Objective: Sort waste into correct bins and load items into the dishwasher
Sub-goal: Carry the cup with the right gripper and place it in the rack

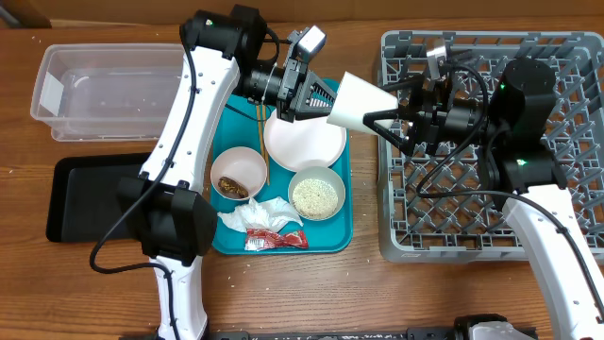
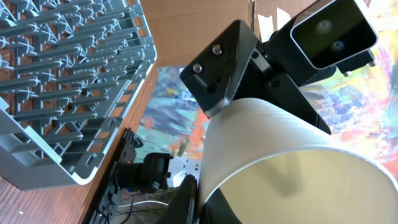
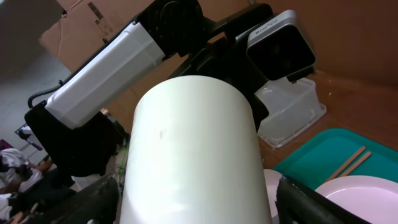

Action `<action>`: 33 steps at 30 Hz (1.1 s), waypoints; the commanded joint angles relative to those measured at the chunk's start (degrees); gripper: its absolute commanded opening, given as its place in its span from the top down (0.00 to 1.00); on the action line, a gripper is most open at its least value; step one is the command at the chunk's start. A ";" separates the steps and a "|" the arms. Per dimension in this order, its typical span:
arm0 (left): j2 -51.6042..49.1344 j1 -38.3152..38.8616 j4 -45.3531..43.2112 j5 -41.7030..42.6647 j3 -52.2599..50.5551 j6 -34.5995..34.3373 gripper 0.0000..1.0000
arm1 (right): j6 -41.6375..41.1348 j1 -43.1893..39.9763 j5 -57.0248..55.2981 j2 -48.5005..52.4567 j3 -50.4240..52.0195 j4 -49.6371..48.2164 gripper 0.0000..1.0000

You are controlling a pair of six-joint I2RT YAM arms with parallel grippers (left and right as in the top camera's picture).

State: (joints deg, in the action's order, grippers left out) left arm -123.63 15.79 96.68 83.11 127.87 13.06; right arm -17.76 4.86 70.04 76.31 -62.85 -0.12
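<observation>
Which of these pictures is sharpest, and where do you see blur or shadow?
Overhead view: sharp and evenly lit, white cup bright. Left wrist view: grey rack crisp, cup's inside shaded, colourful backdrop soft. Right wrist view: cup looms large, dim blurry room at far left.

A white cup point(image 3: 193, 155) fills the middle, lying sideways. The right end effector point(image 3: 199, 208) straddles it, one black finger point(image 3: 311, 202) on each side; whether they press the cup cannot be told. Behind it is the left arm point(image 3: 99, 74) and its camera point(image 3: 280, 46). Far right, a clear tub point(image 3: 292, 112) sits on the wooden surface point(image 3: 360, 99). Nearer, a teal tray point(image 3: 317, 149) holds chopsticks point(image 3: 348, 163) and a white plate point(image 3: 367, 196).
</observation>
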 commanded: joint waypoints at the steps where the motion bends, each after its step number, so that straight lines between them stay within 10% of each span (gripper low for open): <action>1: 1.05 0.42 0.13 0.55 0.42 0.15 0.96 | 0.15 -0.04 0.59 0.22 -1.29 0.00 0.24; 6: 1.05 0.42 0.13 0.55 0.42 0.17 0.96 | 0.15 -0.04 0.59 0.22 -1.29 0.02 0.45; 12: 1.05 0.42 0.11 -1.42 0.42 0.20 0.71 | -2.19 -0.96 0.79 0.20 -1.29 -0.04 0.47; 21: 1.05 -0.09 -2.45 -7.04 0.42 -0.09 0.62 | -6.51 -7.13 0.44 -0.96 -1.29 2.29 0.49; 33: 1.07 -4.17 -19.10 -40.81 1.07 -18.14 0.60 | 1.57 -13.42 -27.67 -6.01 -1.62 40.89 0.49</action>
State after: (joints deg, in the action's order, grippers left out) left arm -123.63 13.28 79.02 56.77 127.87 1.43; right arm -19.22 -8.73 54.04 73.43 -63.37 37.23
